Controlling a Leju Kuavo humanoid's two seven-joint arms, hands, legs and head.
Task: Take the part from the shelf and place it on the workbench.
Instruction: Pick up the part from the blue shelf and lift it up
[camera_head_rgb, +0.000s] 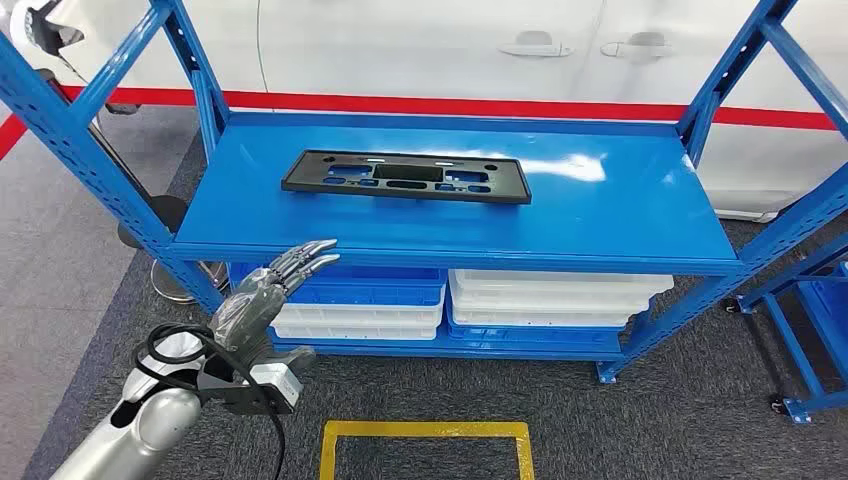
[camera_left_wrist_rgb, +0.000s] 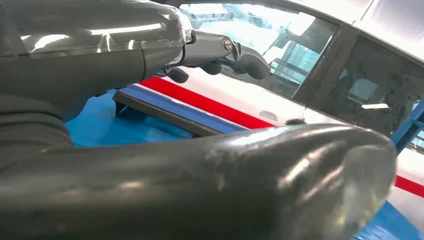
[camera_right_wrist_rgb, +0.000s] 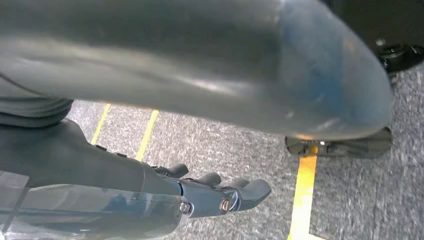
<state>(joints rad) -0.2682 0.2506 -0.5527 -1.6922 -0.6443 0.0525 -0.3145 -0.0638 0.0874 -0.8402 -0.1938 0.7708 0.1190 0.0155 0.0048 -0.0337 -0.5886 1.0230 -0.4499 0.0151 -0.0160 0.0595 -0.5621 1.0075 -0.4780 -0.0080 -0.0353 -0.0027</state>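
A white car (camera_head_rgb: 420, 45) is standing behind the blue shelf (camera_head_rgb: 620, 215), where the flat black part (camera_head_rgb: 406, 176) is lying untouched on the top deck. The left robot hand (camera_head_rgb: 268, 292) is reaching empty, fingers extended, just below the deck's front edge; it risks striking that edge. The right robot hand (camera_right_wrist_rgb: 200, 195) is hanging empty over the floor.
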